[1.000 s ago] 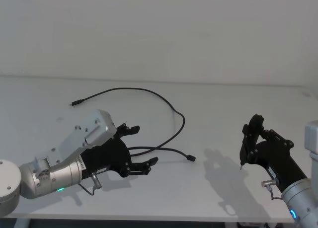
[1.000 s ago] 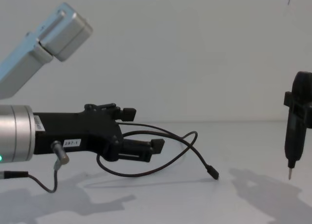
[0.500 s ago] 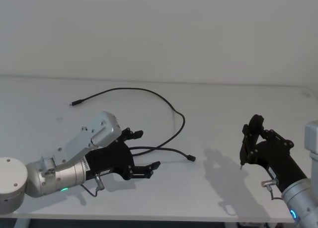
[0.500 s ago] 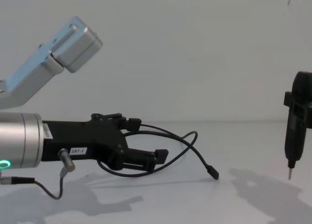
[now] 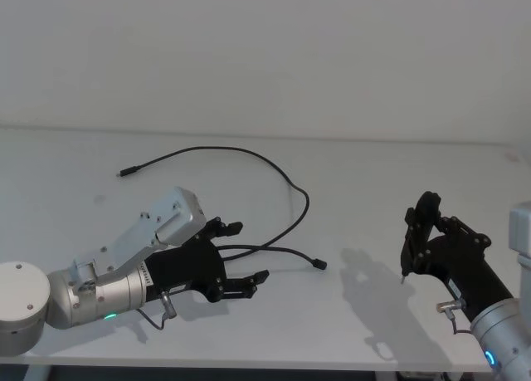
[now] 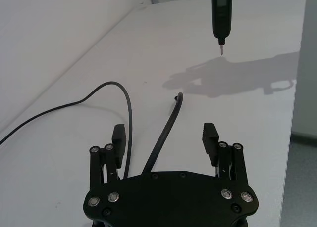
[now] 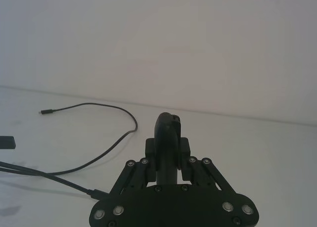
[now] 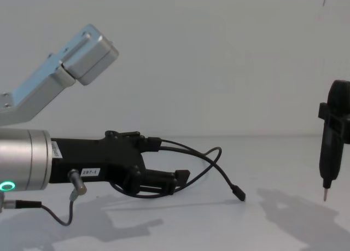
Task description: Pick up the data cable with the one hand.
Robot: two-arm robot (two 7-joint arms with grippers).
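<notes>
While open, left hand (image 5: 247, 251) astride cable (image 5: 224, 148)

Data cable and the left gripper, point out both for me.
data cable (image 8: 239, 194): chest view, on its end plug.
left gripper (image 6: 163, 132): left wrist view, midway between its open fingertips.

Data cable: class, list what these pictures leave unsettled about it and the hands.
Chest view: whether the data cable touches the open left hand straddling it; black on black.
Left wrist view: cable's run hidden beneath that hand.
Head view: far plug, too small.
Right wrist view: tip of the pointed tool, behind the right hand gripping it over the table's right.
</notes>
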